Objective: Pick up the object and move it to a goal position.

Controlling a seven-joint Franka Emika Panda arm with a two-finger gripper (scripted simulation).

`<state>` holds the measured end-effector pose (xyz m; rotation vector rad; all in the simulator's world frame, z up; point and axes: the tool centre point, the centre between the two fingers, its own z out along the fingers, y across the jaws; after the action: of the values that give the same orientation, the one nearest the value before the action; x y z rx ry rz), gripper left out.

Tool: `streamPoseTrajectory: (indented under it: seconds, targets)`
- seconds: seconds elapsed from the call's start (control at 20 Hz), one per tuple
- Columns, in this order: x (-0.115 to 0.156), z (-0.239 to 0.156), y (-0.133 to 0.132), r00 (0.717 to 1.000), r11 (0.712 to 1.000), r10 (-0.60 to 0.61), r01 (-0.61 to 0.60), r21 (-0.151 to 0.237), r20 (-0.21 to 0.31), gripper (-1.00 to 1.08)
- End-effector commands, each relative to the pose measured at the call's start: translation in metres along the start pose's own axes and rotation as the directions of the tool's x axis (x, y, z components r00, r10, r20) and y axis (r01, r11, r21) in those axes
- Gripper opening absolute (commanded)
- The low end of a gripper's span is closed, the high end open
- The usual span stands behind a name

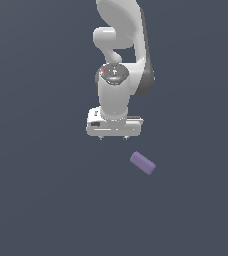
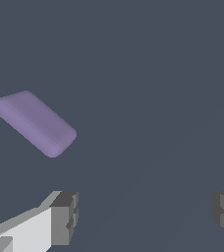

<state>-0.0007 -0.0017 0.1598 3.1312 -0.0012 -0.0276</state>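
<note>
The object is a small light-purple rounded block lying flat and at an angle on the dark grey surface. It also shows in the wrist view. My gripper hangs above the surface, a little toward the exterior view's left of the block and apart from it. In the wrist view the two fingers stand wide apart with nothing between them, so the gripper is open and empty. The block lies outside the gap between the fingers.
The white arm rises behind the gripper toward the top of the exterior view. A plain dark grey surface spreads all around.
</note>
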Motion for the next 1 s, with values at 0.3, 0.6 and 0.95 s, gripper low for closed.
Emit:
streamPoseTrajectory:
  seconds: [0.3, 0.6, 0.95]
  targets:
    - [0.001, 0.006, 0.004, 1.000, 1.000, -0.009, 0.009, -0.013, 0.004, 1.00]
    - [0.001, 0.009, 0.006, 1.000, 1.000, -0.009, 0.009, -0.019, 0.007, 1.00]
    - [0.006, 0.014, -0.003, 0.997, 0.997, -0.071, 0.071, -0.021, 0.007, 1.00]
